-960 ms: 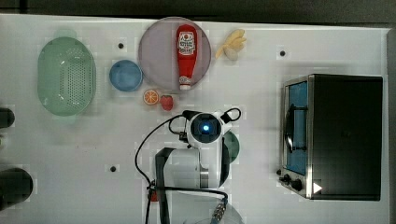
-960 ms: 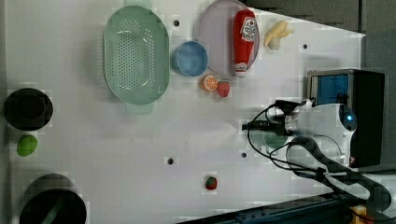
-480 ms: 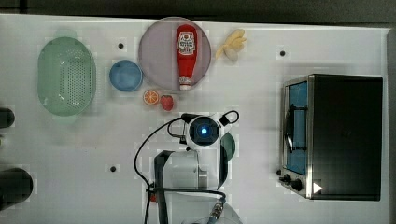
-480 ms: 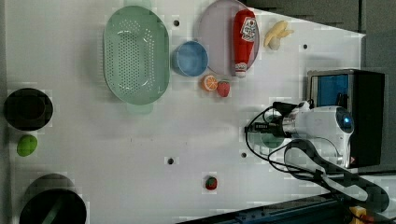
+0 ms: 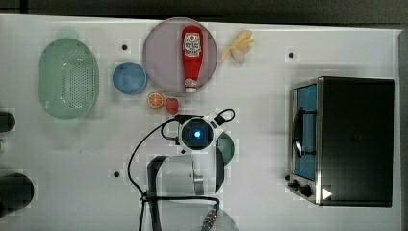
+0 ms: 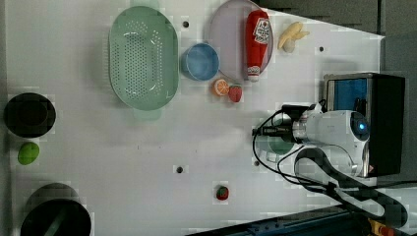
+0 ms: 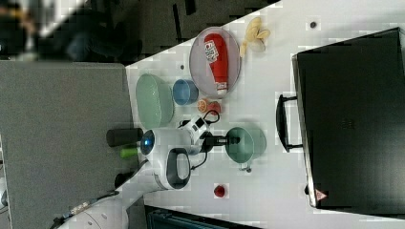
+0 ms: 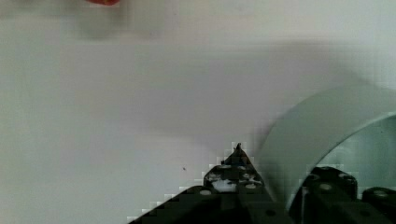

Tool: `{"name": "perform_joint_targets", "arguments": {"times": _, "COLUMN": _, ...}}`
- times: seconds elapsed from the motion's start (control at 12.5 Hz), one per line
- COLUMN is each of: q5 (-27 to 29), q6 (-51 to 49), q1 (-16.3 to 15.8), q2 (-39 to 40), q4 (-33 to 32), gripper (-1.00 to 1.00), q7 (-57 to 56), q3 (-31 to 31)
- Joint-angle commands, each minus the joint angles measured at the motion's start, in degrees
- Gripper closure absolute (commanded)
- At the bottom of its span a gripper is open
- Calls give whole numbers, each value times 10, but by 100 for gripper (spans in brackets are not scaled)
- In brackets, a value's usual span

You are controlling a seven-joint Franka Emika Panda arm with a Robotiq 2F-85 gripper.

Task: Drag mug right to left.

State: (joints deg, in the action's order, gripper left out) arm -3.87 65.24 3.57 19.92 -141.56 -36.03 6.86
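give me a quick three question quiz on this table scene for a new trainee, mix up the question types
1. True or false: the ketchup bottle stands upright on the plate.
2. What is the end effector closed on? A) blue bowl B) mug C) colander
3. In the top view, which fruit pieces lie just below the plate?

Key
1. False, it lies flat.
2. B, the mug wall sits between the fingers.
3. An orange slice and a strawberry.

I am seeing the top view looking straight down over the whole table (image 5: 269, 192); the left and right views are sharing it obliquely, while the wrist view is hovering close above it.
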Motion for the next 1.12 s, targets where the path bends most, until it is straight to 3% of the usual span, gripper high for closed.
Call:
{"name": "perform_joint_targets", "arguments": {"times": 0.08, "q5": -2, "q6": 1, "q1": -29, "q2": -11, "q4": 8, "gripper": 62, "q7": 20, "q3": 18}}
{"name": "perform_joint_targets", "arguments": {"times": 0.4, "q5": -2, "q6": -1, "q1": -71, "q2": -6, "q4": 11, "gripper": 62, "q7": 130, "q3": 29}}
{"name": "perform_joint_targets", "arguments": {"times": 1.12, "q5": -2, "q6": -38, "q1": -157, "q2": 22, "q4": 64, "gripper": 62, "q7": 219, "q3": 32}}
